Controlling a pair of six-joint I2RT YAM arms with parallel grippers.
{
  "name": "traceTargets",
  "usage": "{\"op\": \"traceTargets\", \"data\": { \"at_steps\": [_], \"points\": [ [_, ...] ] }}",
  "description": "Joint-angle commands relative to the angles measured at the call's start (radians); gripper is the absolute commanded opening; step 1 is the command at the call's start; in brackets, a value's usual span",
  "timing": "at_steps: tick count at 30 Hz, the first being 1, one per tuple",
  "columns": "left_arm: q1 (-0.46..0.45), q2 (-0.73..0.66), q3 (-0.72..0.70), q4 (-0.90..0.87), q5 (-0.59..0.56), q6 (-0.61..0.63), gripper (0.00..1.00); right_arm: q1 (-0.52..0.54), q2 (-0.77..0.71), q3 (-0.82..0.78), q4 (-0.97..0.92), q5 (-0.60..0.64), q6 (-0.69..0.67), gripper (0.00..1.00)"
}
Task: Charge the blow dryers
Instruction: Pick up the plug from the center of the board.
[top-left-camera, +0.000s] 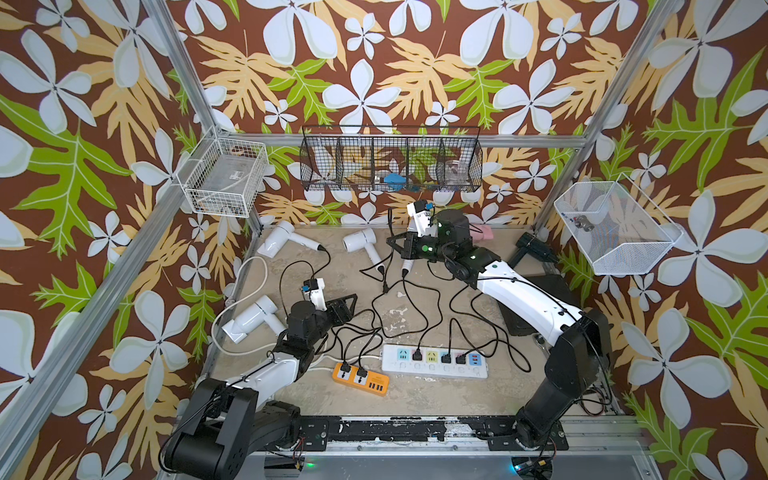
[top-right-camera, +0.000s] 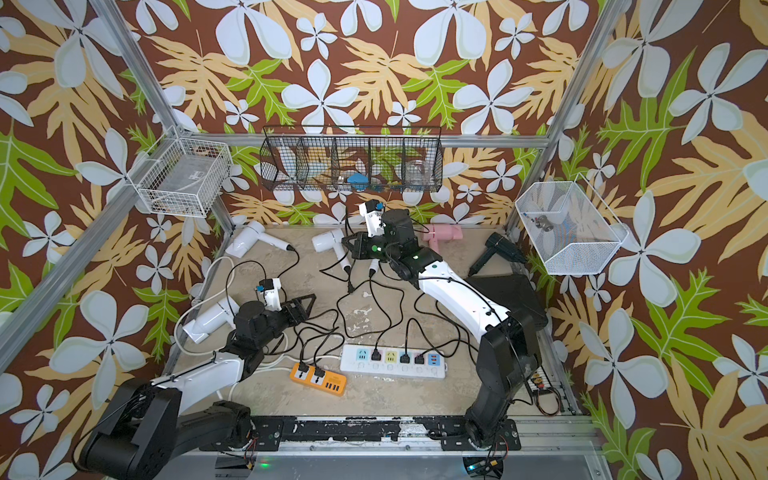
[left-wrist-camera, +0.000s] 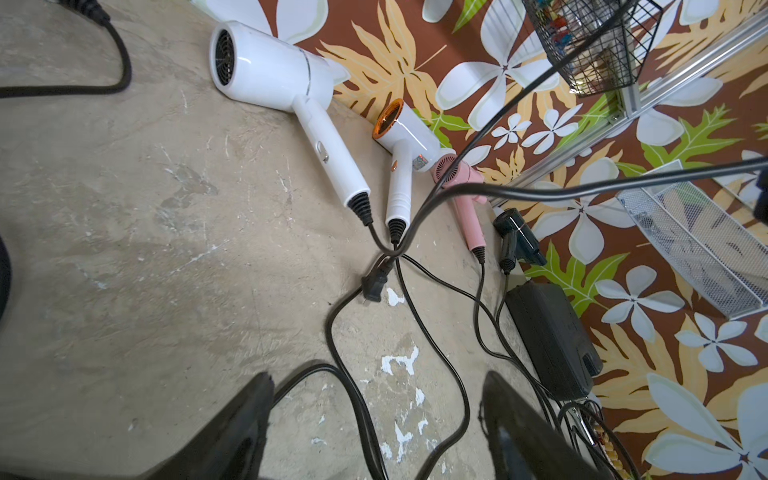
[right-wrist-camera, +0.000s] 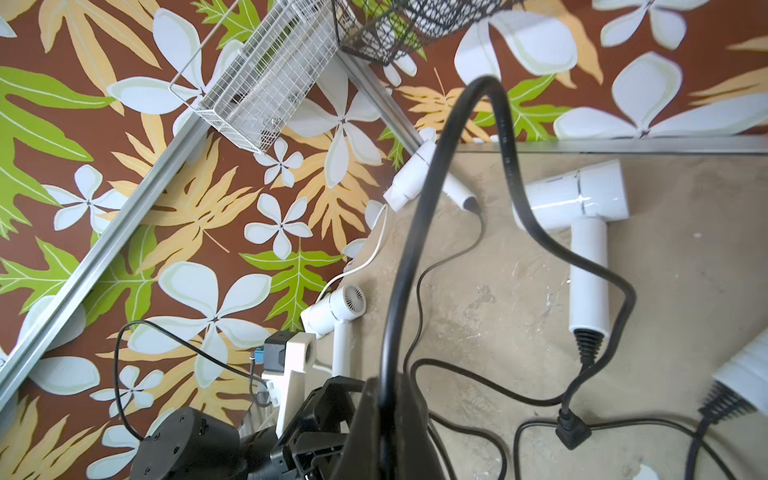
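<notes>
My R pincer (right-wrist-camera: 384, 386) is clamped shut on a black cord (right-wrist-camera: 415, 216), plug (left-wrist-camera: 371, 286) hanging below; L pincer (left-wrist-camera: 378, 378) wide open, empty, over loose cords (left-wrist-camera: 436, 345).

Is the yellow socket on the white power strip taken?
No, the yellow socket on the white power strip is bare; black plugs sit in the sockets on either side.

Small print along the black cord (right-wrist-camera: 505, 137) is illegible; nothing else bears readable text.
</notes>
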Motion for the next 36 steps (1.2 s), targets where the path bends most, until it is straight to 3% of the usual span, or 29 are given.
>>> {"op": "traceTargets", "data": {
  "at_steps": [1,5,8,16,23,36],
  "points": [
    [-0.031,-0.025,0.007,0.029,-0.016,0.059,0.81,0.016,0.021,0.004,-0.028,0.011,0.087,0.00],
    [-0.062,-0.043,0.007,0.013,-0.061,0.085,0.82,0.029,0.095,0.021,-0.044,0.019,0.127,0.00],
    [-0.062,-0.034,0.008,0.009,-0.069,0.085,0.82,0.029,0.178,0.077,-0.074,0.065,0.073,0.01],
    [-0.062,-0.006,0.024,-0.036,-0.126,0.085,0.81,0.023,0.365,0.324,-0.297,0.144,-0.099,0.40],
    [-0.062,-0.030,0.021,-0.075,-0.211,0.059,0.85,0.016,0.290,0.211,-0.300,0.195,-0.171,0.59],
    [-0.061,-0.055,0.015,-0.113,-0.292,0.036,0.87,0.054,0.325,0.065,-0.305,0.181,-0.210,0.47]
  ]
}}
